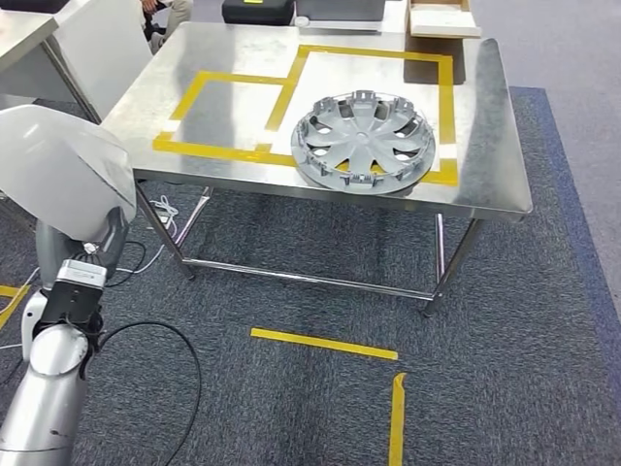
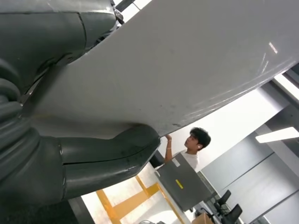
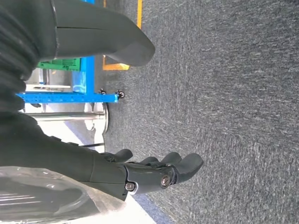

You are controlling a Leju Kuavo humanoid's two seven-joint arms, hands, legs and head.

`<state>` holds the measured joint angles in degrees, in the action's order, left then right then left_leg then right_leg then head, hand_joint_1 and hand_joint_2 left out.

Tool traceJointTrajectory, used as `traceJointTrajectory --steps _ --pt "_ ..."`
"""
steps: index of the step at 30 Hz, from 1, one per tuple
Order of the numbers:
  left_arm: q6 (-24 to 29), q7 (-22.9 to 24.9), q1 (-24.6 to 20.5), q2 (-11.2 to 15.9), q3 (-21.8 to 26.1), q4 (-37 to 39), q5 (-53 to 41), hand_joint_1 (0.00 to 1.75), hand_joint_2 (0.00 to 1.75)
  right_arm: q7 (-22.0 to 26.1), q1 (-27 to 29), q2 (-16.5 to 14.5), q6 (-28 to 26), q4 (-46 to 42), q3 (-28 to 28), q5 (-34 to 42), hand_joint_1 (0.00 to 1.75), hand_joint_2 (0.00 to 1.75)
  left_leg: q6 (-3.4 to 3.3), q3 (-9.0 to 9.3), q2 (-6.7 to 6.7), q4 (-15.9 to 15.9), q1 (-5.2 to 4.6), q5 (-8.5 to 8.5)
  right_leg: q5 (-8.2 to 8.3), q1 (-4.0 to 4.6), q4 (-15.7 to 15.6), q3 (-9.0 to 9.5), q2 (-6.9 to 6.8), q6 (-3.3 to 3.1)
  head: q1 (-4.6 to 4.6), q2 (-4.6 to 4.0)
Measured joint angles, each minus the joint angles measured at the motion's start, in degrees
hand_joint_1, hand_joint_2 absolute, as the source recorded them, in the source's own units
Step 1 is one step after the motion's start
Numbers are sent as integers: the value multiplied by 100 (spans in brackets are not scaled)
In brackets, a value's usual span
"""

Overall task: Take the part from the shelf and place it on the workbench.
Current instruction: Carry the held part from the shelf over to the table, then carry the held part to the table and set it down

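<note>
left hand (image 2: pixel 70 158) grips a pale grey panel (image 1: pixel 62 170) at the left edge of the head view. right hand (image 3: pixel 141 172) hangs with fingers spread, holding nothing. a hubcap (image 1: pixel 362 141) lies on the desk (image 1: pixel 483 116), upper centre.

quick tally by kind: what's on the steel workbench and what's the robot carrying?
Silver plastic wheel cover lying on the steel workbench: 1
Yellow tape rectangles marked on the benchtop: 2
Black case at the bench's far edge: 1
Pale grey flat panel held by the left hand: 1
Total: 5
</note>
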<state>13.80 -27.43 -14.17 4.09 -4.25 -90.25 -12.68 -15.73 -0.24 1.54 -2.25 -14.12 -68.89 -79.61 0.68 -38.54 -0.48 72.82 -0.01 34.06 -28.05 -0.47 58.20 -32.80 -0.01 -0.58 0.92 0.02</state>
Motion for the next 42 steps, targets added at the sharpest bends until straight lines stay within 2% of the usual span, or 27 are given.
traceJointTrajectory --steps 1,2,3,5,6,7,8,11,12,13,16,17,18,20,22,25,27,29,31,32,33,34,35,36,38,39,42 --pt "-10 0 9 2 1 0 -1 175 175 -11 2 -4 2 0 0 -6 0 175 -4 -144 0 154 0 59 -38 6 0 44 1 -1 1 0" --pt "-20 0 12 4 1 0 -1 175 175 -22 4 -9 4 0 -1 -15 0 175 -19 -200 0 125 -2 9 -78 13 0 97 3 -1 1 0" --pt "-28 0 11 6 1 0 -2 175 175 -27 4 -14 4 0 -1 -23 0 175 -47 -166 0 -91 -8 -168 -121 20 0 157 4 1 0 0" --pt "-42 7 -3 10 1 1 -2 175 175 -27 1 -33 4 1 -1 -39 0 175 -134 37 12 -793 -50 -675 -208 34 -1 278 6 17 -3 0" --pt "-51 18 -14 12 0 2 -2 175 175 -22 -1 -48 5 1 -1 -43 0 175 -175 123 20 -1084 -79 -782 -243 38 -1 308 10 33 -2 0" --pt "-63 34 -24 14 -1 2 -2 175 175 -17 -7 -61 7 2 -1 -46 0 175 -210 175 24 -1262 -105 -831 -276 41 -11 316 7 61 -4 0" --pt "-76 51 -32 16 -2 3 -2 175 175 -14 -12 -72 9 2 -2 -46 0 175 -240 191 23 -1334 -121 -797 -287 46 1 326 3 96 -4 0" --pt "-129 76 -51 11 -9 5 -7 175 175 -10 -20 -87 16 2 -4 -45 0 175 -312 337 15 -1450 -92 -833 -342 45 97 342 -9 205 -11 0" --pt "-145 79 -68 8 -14 7 -9 175 175 -9 -29 -92 20 2 -6 -44 0 175 -331 397 20 -1467 -80 -832 -416 41 245 276 -6 230 -20 0" --pt "-157 81 -87 4 -21 11 -11 175 175 -8 -45 -95 23 2 -8 -44 0 175 -345 437 24 -1480 -72 -823 -530 36 507 127 -3 249 -28 0" --pt "-182 96 -117 0 -43 45 -17 175 175 -4 -53 -103 25 2 -17 -36 0 175 -366 491 24 -1476 -72 -752 -875 29 1456 -529 -2 306 -43 0" --pt "-188 101 -114 -3 -50 61 -18 175 175 -3 -44 -107 26 2 -22 -31 0 175 -364 522 18 -1476 -72 -717 -854 26 1534 -663 -2 316 -43 0" --pt "-193 106 -111 -7 -56 76 -18 175 175 -3 -37 -111 27 2 -27 -27 0 175 -358 566 13 -1475 -71 -678 -705 20 1415 -701 -3 322 -45 0" --pt "-199 115 -116 -11 -71 102 -19 175 175 5 -36 -115 28 2 -45 -22 0 175 -329 674 6 -1477 -70 -588 -147 5 740 -541 0 321 -44 0" --pt "-199 121 -131 -11 -82 122 -19 175 175 22 -44 -120 28 2 -61 -18 0 175 -278 725 4 -1459 -77 -517 120 15 192 -386 2 277 -40 0" --pt "-201 139 -132 -11 -91 152 -20 175 175 33 -27 -133 28 2 -68 -11 0 175 -191 736 1 -1398 -88 -459 133 32 82 -309 -3 128 -35 0" --pt "-202 147 -133 -4 -98 161 -23 175 175 45 -28 -143 27 2 -70 -11 0 175 -130 708 6 -1237 -77 -360 140 15 59 -234 3 71 -27 0" --pt "-202 151 -147 8 -102 168 -25 175 175 71 -38 -150 25 2 -70 -12 0 175 -65 453 13 -701 -51 -88 117 7 45 -180 6 28 -13 0" --pt "-204 152 -130 17 -102 184 -24 175 175 89 -41 -150 25 2 -71 -11 0 175 -24 59 15 -23 -25 187 91 12 46 -165 7 4 -9 0" --pt "-210 153 -114 20 -102 195 -24 175 175 95 -40 -151 26 2 -72 -10 0 175 -16 -64 15 137 -17 206 81 15 47 -157 7 0 -9 0" --pt "-220 154 -103 24 -102 205 -24 175 175 105 -40 -152 26 2 -74 -9 0 175 -20 -87 15 90 -13 108 70 18 47 -146 7 1 -9 0" --pt "-230 155 -100 30 -102 213 -24 175 175 118 -40 -156 27 2 -77 -8 0 175 -34 -5 15 -164 -13 -93 61 20 47 -128 7 3 -8 0" --pt "-240 155 -103 37 -101 217 -24 175 175 128 -41 -161 28 2 -80 -7 0 175 -58 142 19 -549 -16 -348 51 23 46 -111 8 9 -9 0" --pt "-247 155 -110 44 -101 220 -24 175 175 138 -43 -170 29 2 -85 -7 0 175 -88 283 25 -919 -29 -514 44 29 45 -99 8 19 -11 0" --pt "-256 155 -119 52 -101 223 -25 175 175 149 -48 -187 30 2 -102 -6 0 175 -139 439 33 -1354 -58 -640 35 37 43 -110 3 61 -14 0" --pt "-258 155 -118 55 -101 226 -25 175 175 151 -48 -194 30 2 -109 -6 0 175 -157 444 31 -1391 -72 -617 35 38 38 -115 -1 90 -15 0" --pt "-258 155 -117 57 -100 230 -24 175 175 153 -50 -205 32 2 -119 -6 0 175 -232 498 28 -1480 -45 -717 -51 36 114 -156 -4 184 -21 0"
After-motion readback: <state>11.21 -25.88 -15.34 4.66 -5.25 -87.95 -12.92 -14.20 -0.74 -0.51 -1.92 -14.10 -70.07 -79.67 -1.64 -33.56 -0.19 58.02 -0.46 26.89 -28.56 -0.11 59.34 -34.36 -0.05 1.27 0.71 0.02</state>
